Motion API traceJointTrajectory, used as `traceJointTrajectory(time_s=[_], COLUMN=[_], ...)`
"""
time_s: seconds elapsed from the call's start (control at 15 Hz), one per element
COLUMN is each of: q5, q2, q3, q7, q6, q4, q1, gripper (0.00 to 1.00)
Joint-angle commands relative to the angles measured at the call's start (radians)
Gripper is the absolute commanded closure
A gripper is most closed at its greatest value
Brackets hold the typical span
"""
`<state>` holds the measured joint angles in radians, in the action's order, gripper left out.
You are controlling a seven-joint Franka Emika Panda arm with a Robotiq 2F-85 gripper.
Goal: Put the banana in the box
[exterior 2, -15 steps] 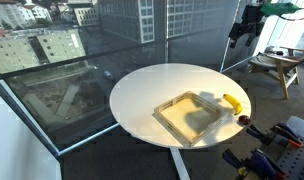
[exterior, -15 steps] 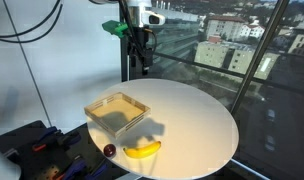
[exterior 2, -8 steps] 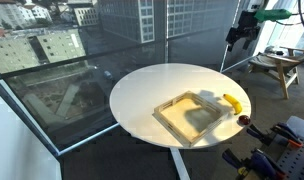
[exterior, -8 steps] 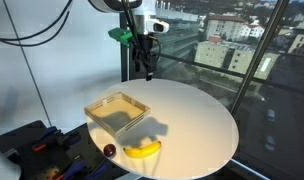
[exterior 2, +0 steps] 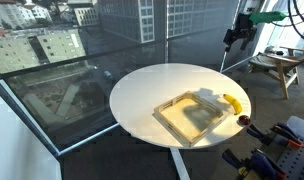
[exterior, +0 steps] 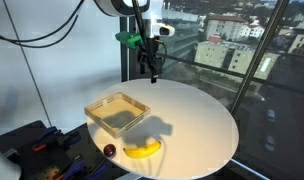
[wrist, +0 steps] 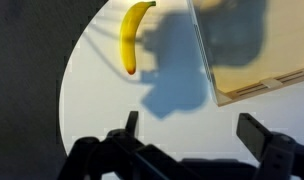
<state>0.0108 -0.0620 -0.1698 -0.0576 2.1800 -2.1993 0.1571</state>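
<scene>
On the white worktop (exterior: 197, 120), one small, curved yellow banana (exterior: 143, 150) lies just outside the one shallow tan box (exterior: 102, 101), near one dark red ball (exterior: 109, 150), perhaps a fruit. Well above, the end effector (wrist: 189, 128) hangs spread, empty.

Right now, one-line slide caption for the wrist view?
Open end effector above the round white table; banana lies outside the box, beside it.

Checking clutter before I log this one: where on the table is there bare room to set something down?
Bare: the broad stretch of table from the box and banana out to the opposite rim, about half the top. Crowded: the edge strip where banana and a small red thing lie close beside the box.
</scene>
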Motion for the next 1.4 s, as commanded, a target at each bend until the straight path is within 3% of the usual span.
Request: traceJointTrajectory(time_s=[0.0,1.33], q5=[0.010,-0.007], q2=[0.047,0.220], q3=[-0.004,-0.029], q7=[-0.020,-0.006], q6=[-0.010,0.021], q4=[0.053,0.130], q1=[0.011,0.035], gripper=[0.00,0.00])
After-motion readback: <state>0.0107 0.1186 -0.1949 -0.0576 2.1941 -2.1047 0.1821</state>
